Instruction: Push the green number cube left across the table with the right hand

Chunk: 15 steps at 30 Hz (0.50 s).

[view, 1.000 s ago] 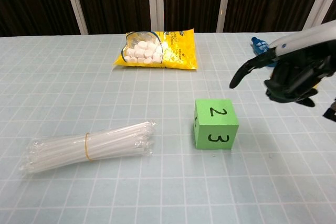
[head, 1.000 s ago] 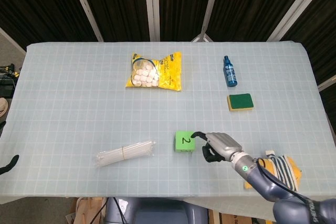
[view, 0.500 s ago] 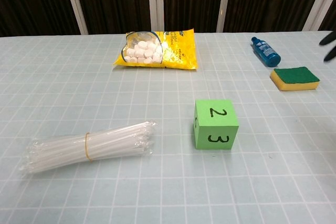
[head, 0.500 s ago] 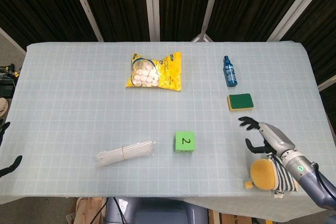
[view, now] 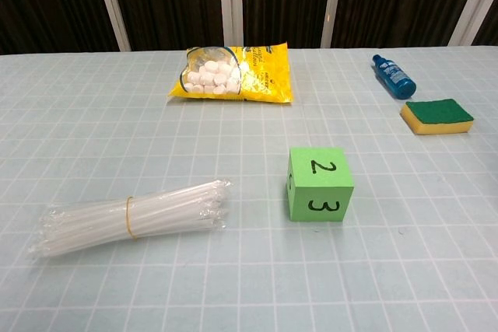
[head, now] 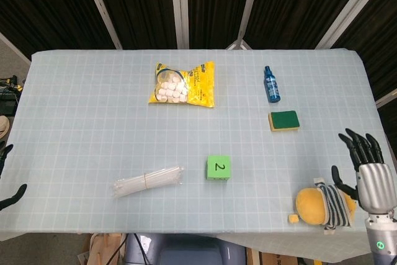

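Observation:
The green number cube (head: 218, 167) rests on the table a little right of centre, its top face showing a 2; in the chest view the green number cube (view: 320, 183) also shows a 3 on its front. My right hand (head: 370, 172) is far to the cube's right, over the table's right end, fingers spread and holding nothing. It does not appear in the chest view. Only dark fingertips of my left hand (head: 11, 195) peek in at the left edge of the head view, too little to judge its state.
A bundle of clear straws (head: 148, 180) lies left of the cube. A yellow bag of white balls (head: 183, 84) sits at the back. A blue bottle (head: 272, 84) and green-yellow sponge (head: 283, 120) are back right. A striped yellow plush toy (head: 324, 206) lies near the front right corner.
My right hand has drawn away from beside the cube, moving right to over the table's right end with fingers spread. The cube has not moved.

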Available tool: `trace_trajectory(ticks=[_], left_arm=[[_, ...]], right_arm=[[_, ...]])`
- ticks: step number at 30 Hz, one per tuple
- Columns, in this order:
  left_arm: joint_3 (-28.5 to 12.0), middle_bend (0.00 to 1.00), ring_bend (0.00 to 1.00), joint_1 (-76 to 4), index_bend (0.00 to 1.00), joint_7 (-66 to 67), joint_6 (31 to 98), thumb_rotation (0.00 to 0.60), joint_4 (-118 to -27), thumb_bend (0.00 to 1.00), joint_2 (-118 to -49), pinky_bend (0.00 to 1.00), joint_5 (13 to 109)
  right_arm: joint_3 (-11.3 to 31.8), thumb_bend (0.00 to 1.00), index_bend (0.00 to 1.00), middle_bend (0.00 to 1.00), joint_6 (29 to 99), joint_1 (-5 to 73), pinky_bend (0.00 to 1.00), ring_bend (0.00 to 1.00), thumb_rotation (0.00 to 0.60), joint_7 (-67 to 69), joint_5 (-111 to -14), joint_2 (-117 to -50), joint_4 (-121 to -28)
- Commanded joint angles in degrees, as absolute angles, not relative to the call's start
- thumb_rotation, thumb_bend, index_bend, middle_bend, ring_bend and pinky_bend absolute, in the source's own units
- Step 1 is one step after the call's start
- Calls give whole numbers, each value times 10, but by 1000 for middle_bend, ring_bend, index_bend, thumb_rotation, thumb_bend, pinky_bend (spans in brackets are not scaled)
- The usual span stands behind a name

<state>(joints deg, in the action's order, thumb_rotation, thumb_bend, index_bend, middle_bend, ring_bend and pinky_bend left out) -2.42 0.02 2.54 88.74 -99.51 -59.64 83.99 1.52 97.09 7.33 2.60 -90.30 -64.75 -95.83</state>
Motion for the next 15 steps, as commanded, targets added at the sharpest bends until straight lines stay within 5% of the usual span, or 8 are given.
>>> trace_trajectory(ticks=[1, 15], left_arm=[[-23, 0, 0, 0, 45, 26, 889, 600, -994, 343, -597, 0, 842], [-23, 0, 0, -10, 46, 24, 876, 600, -982, 343, -602, 0, 850]], right_arm=[[-14, 422, 138, 100, 983, 43, 61, 108, 600, -42, -939, -674, -932], [-17, 359, 119, 78, 939, 33, 61, 88, 600, -122, -929, -655, -962]])
